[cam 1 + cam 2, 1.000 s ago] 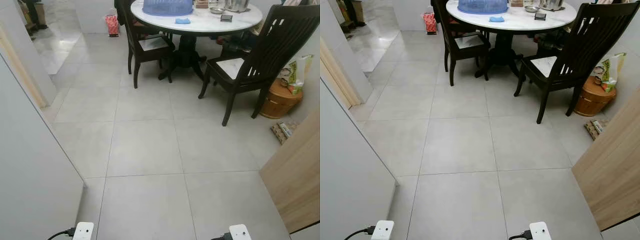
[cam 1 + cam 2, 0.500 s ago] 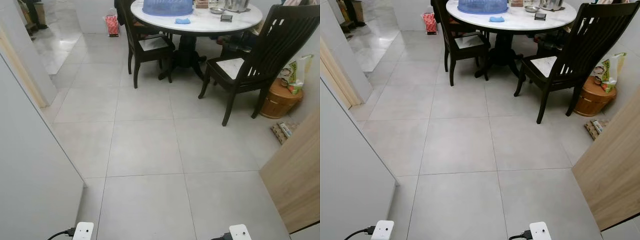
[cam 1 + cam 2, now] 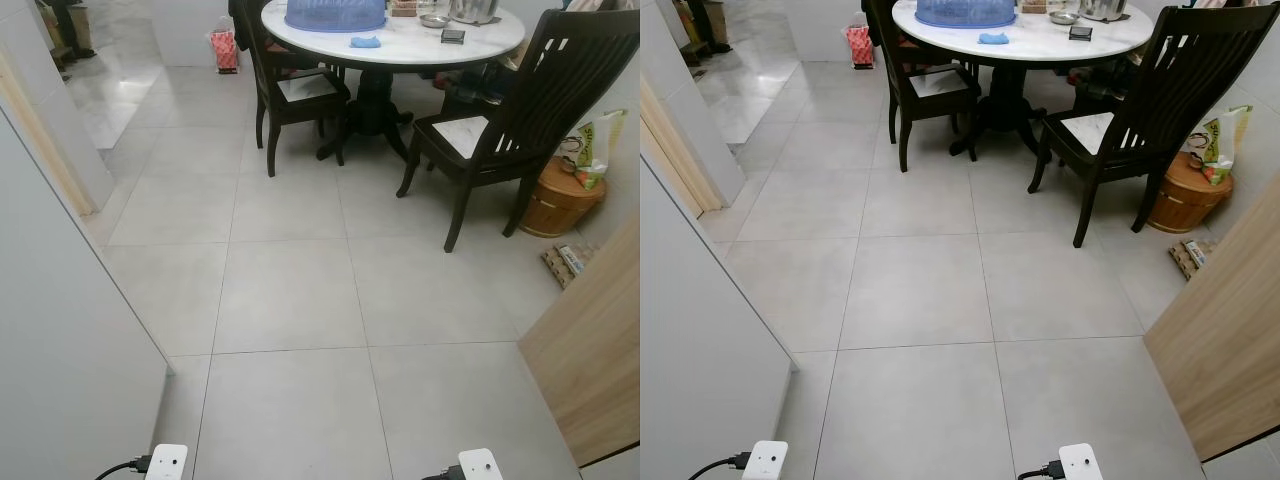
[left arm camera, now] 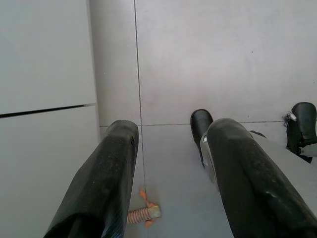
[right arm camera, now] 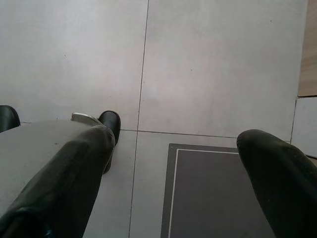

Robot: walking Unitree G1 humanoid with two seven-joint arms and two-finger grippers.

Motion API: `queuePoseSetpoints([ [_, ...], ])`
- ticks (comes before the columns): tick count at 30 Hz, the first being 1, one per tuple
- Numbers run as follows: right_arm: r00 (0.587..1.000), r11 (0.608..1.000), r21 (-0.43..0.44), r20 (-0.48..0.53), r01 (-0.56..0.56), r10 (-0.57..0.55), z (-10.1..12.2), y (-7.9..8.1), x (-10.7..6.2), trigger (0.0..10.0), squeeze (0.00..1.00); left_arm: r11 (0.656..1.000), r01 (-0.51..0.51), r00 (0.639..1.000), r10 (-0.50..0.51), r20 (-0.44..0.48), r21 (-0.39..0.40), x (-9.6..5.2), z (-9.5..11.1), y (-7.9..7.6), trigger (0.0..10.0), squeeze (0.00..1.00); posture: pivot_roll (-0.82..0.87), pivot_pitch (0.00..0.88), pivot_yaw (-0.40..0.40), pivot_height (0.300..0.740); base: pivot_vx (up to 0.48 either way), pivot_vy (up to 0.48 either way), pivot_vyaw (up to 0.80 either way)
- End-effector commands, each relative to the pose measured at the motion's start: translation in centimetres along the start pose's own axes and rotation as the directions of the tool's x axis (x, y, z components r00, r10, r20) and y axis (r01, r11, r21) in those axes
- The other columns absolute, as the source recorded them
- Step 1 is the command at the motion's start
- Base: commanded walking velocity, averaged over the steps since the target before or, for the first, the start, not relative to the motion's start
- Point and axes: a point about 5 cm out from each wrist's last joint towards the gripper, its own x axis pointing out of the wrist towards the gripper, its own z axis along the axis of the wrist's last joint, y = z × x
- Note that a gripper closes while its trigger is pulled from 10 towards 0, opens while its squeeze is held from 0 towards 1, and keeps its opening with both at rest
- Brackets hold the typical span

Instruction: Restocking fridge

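Nothing is being carried: the left gripper (image 4: 171,183) is being held with its fingers wide apart over bare floor (image 3: 290,300), and the right gripper (image 5: 173,183) is likewise being held wide and empty above a dark mat (image 5: 208,193). No restocking is judged to be done yet, and everything is being left to do: goods are to be found, fetched and shelved. A white panel (image 4: 44,99) split by a dark seam is being seen close at 9 o'clock beside the left gripper; it may be the fridge, though that cannot be told. A small orange toy (image 4: 143,213) is lying on the tiles just by it. At 3 o'clock a wooden panel (image 3: 590,370) is closing the near right side. Open tiles are being offered from 11 to 1 o'clock. Farther off, a chair (image 3: 510,120) is standing at 1 o'clock and a table (image 3: 400,45) at 12, with a basket (image 3: 560,200) beyond the chair.
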Motion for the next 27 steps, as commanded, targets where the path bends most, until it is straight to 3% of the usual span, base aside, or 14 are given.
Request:
queuePoseSetpoints([
  [1,0.989,0.956,0.278,0.14,-0.09,0.053,7.5,-0.9,0.5,10.0,0.0,0.99,0.131,0.99,-0.129,0.052,-0.047,0.59,3.11,-3.52,10.0,0.0,-0.08,0.0,-0.099,0.74,0.0,0.0,0.0],
  [27,0.989,0.962,0.255,0.135,-0.093,0.06,7.57,-0.9,0.5,10.0,0.0,0.99,0.134,0.99,-0.132,0.048,-0.047,0.59,3.09,-3.54,10.0,0.0,-0.08,0.0,-0.099,0.74,0.0,0.0,0.0],
])
